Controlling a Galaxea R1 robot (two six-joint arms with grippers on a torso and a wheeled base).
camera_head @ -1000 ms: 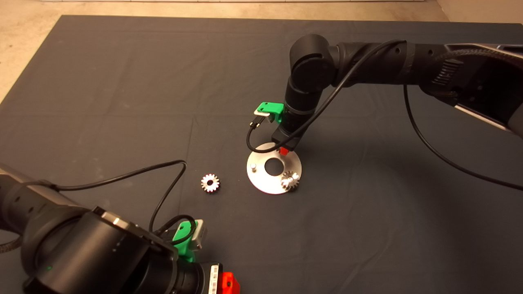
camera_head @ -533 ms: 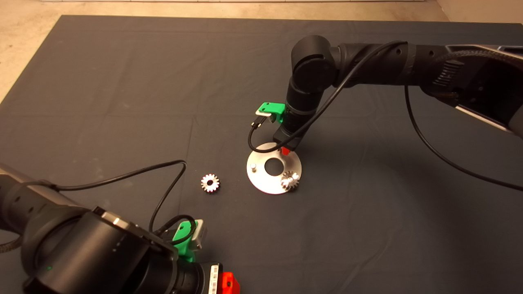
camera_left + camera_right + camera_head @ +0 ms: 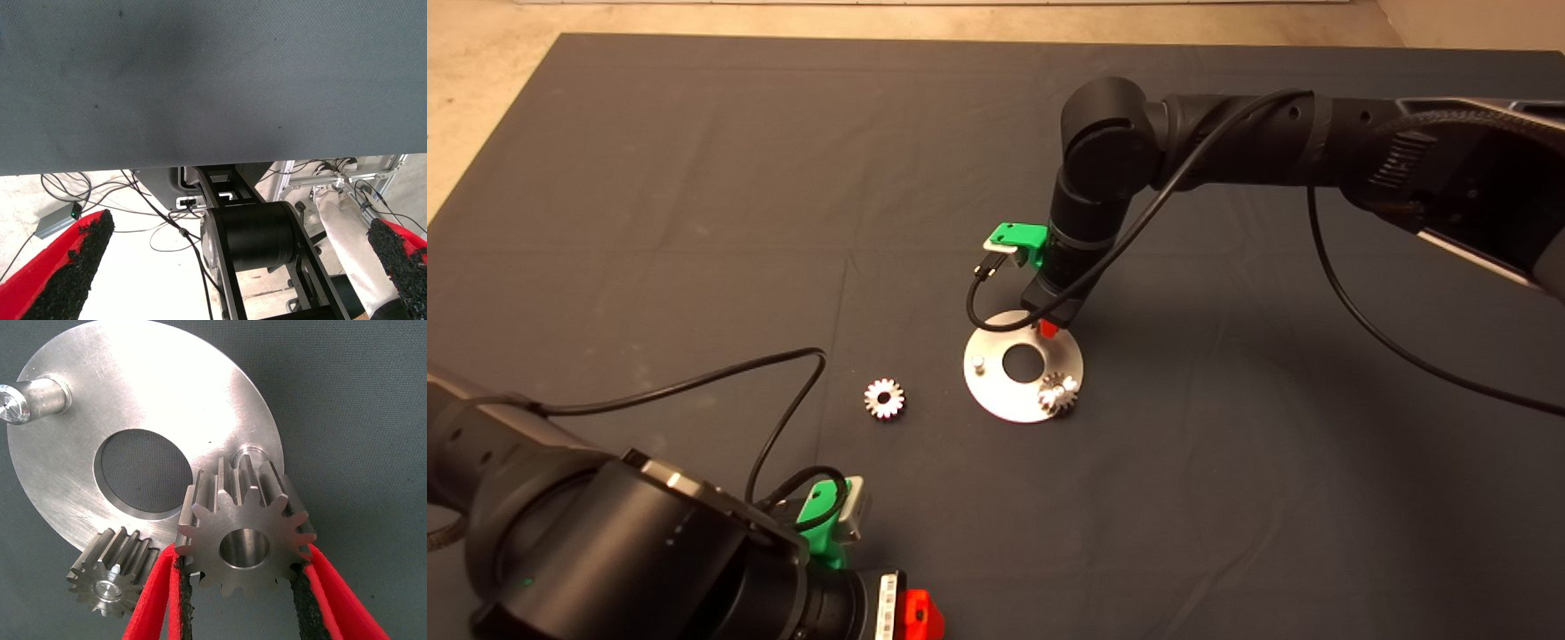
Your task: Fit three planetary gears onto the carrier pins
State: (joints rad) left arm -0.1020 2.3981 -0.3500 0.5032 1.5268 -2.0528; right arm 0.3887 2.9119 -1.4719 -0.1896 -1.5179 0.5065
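Observation:
The silver disc [image 3: 996,391] lies mid-mat with a large centre hole. One bare carrier pin [image 3: 978,362] stands on its left side. A planetary gear [image 3: 1058,393] sits on the pin at the disc's near right. Another gear [image 3: 884,398] lies loose on the mat to the left of the disc. My right gripper [image 3: 1048,327] hangs over the disc's far edge. In the right wrist view it [image 3: 243,550] is shut on a third gear [image 3: 243,520], held just above a pin [image 3: 248,451]. The seated gear [image 3: 107,580] and bare pin [image 3: 27,397] also show there. My left gripper [image 3: 911,613] waits at the lower left, open.
The dark mat [image 3: 694,178] covers the table, with pale floor [image 3: 480,80] beyond its far left edge. A black cable [image 3: 720,378] loops from the left arm towards the loose gear. The left wrist view shows the mat's edge, floor cables and the robot's base [image 3: 257,233].
The right gripper with its gear has shifted very slightly above the disc's far edge. The left arm has hardly moved.

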